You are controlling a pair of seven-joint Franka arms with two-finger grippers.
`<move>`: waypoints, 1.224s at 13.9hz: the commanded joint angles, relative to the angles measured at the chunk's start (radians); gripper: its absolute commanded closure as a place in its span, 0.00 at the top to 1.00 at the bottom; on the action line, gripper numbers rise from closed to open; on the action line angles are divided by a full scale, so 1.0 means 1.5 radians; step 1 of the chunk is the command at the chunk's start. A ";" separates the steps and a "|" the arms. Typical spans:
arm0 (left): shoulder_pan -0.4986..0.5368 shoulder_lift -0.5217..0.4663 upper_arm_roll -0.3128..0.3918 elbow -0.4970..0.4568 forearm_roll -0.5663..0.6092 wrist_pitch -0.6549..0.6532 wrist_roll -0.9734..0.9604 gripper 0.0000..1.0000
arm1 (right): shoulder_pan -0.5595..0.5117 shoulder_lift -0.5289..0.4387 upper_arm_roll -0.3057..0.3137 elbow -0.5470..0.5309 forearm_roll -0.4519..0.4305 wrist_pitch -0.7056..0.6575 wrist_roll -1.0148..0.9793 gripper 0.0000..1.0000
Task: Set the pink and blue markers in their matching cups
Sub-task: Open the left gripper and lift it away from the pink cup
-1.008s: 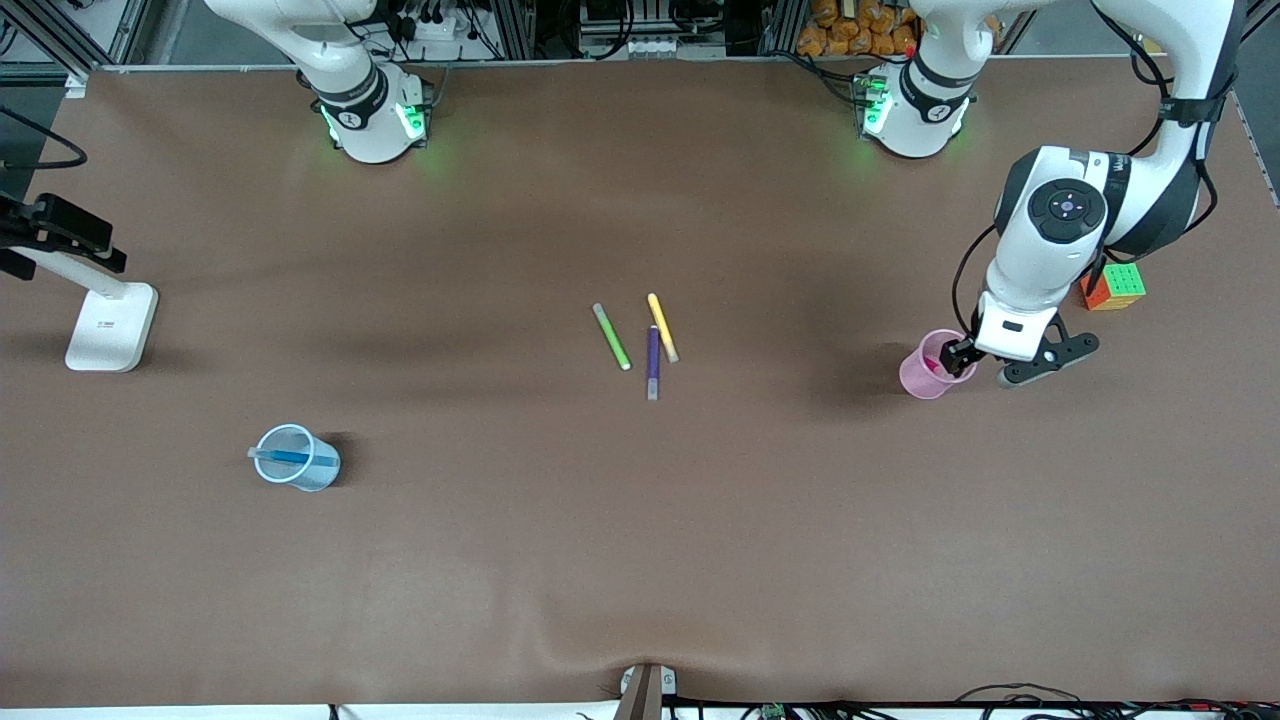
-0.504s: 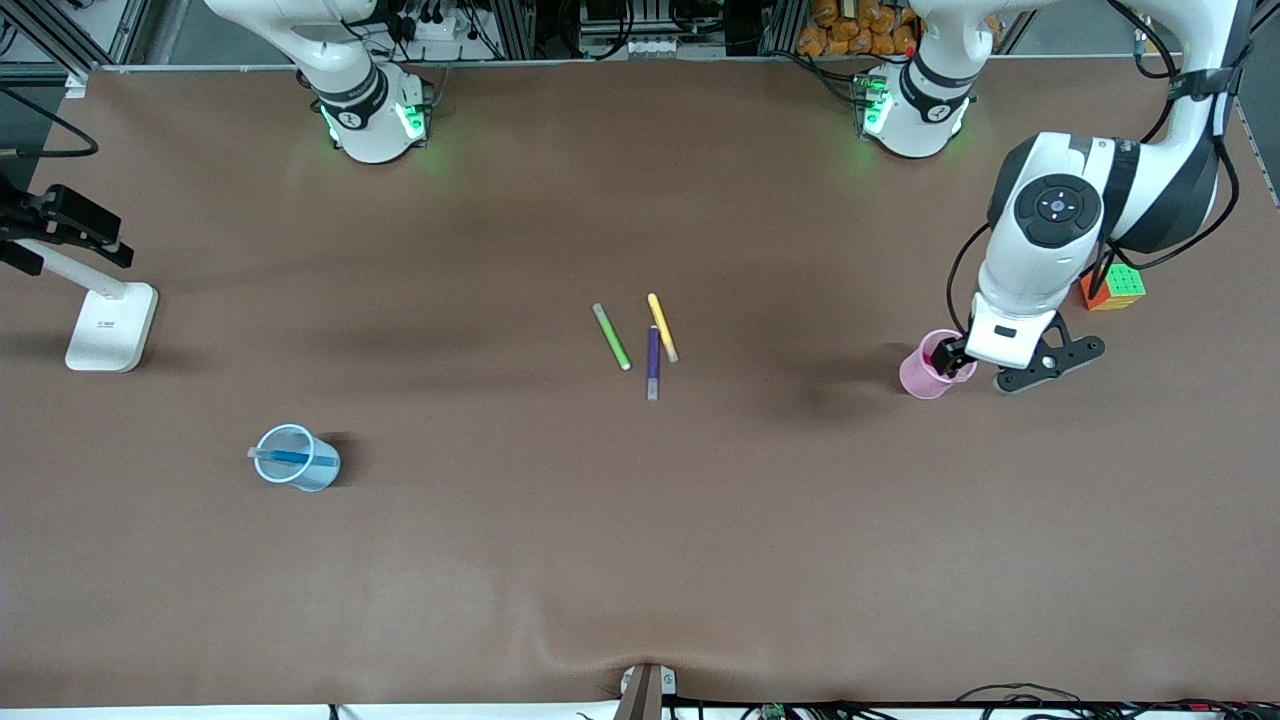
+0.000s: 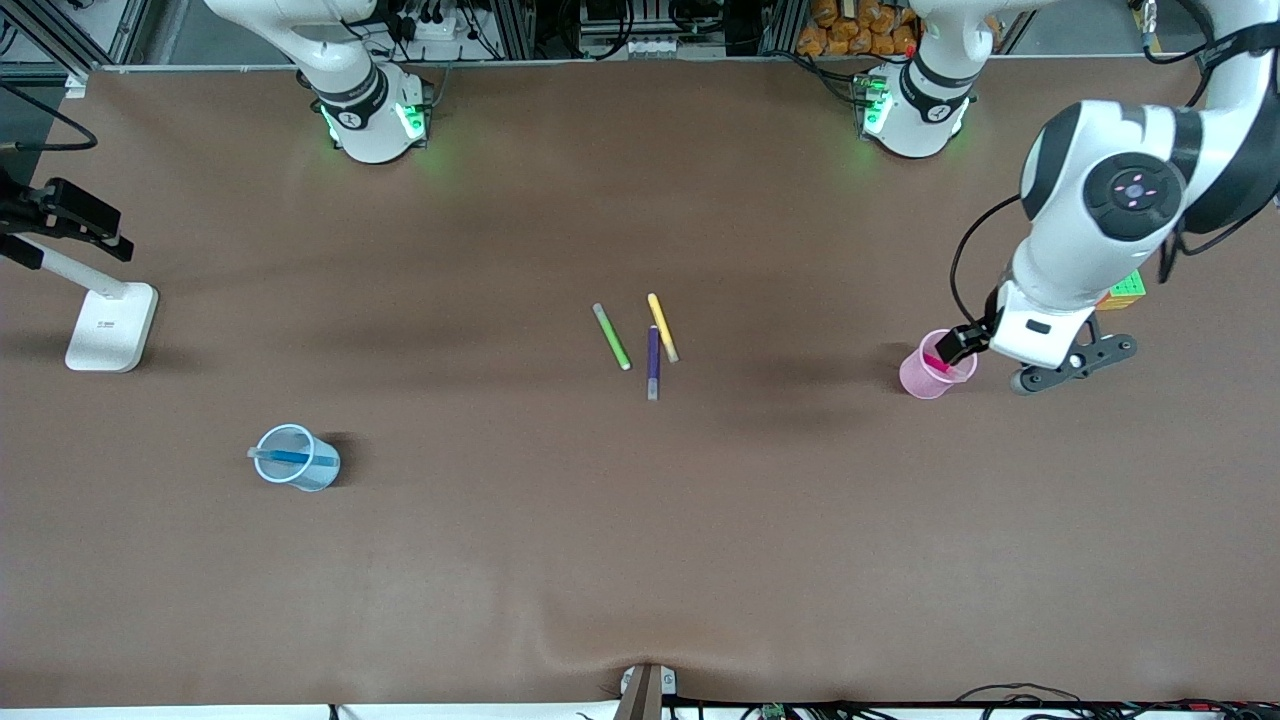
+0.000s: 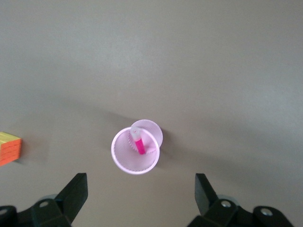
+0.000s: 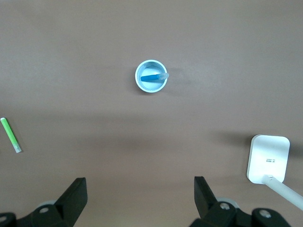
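Pink marker (image 4: pixel 138 143) stands in the pink cup (image 3: pixel 928 368), blue marker (image 3: pixel 287 457) in the blue cup (image 3: pixel 297 458). Left gripper (image 4: pixel 141 198), fingers wide open and empty, has risen above the pink cup; right gripper (image 5: pixel 140 201) waits open over the worktop (image 3: pixel 640 560). Both placements appear complete.

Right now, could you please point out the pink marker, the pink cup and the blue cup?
pink marker (image 4: pixel 140 144), left wrist view, magenta barrel.
pink cup (image 4: pixel 119 159), left wrist view, rim.
blue cup (image 5: pixel 139 81), right wrist view, rim.
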 commanded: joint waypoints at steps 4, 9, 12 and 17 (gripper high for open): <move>0.007 -0.020 0.002 0.134 -0.063 -0.163 0.053 1.00 | -0.007 -0.012 0.004 -0.008 -0.006 -0.005 0.004 1.00; 0.027 -0.018 0.007 0.197 -0.063 -0.198 0.145 1.00 | -0.007 -0.013 0.005 -0.010 -0.006 -0.006 0.027 1.00; 0.037 -0.018 0.010 0.243 -0.059 -0.231 0.212 1.00 | -0.006 -0.013 0.006 -0.011 -0.006 -0.006 0.036 1.00; 0.039 -0.018 0.035 0.284 -0.057 -0.255 0.321 1.00 | -0.007 -0.014 0.006 -0.012 -0.008 -0.005 0.036 1.00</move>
